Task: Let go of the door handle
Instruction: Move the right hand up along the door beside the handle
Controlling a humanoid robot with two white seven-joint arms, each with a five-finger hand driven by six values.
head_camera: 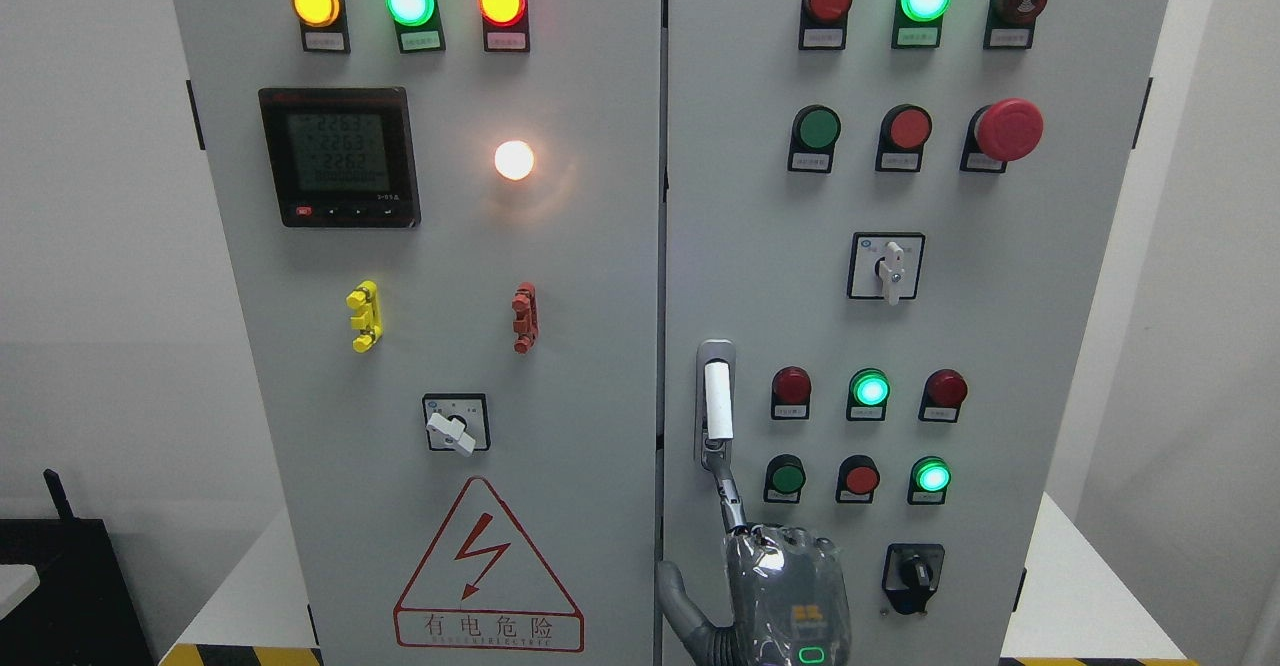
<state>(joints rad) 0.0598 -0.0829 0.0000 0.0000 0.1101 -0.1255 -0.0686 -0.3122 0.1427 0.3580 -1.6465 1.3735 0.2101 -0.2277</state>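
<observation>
The door handle [717,401] is a white upright lever in a silver recess on the left edge of the right cabinet door [1000,326]. My right hand [735,506] comes up from the bottom edge just below it, wrapped in clear plastic. One finger [728,491] is stretched straight up and its tip touches the handle's lower end. The thumb [675,596] is spread to the left, over the seam between the doors. No finger is curled around the lever. The left arm is out of view.
The grey cabinet has a left door [450,346] with a meter, lamps, a rotary switch and a red warning triangle. The right door carries lamps, push buttons, a red mushroom stop button [1008,129] and rotary switches. Both doors look closed. A white surface [1090,596] lies behind.
</observation>
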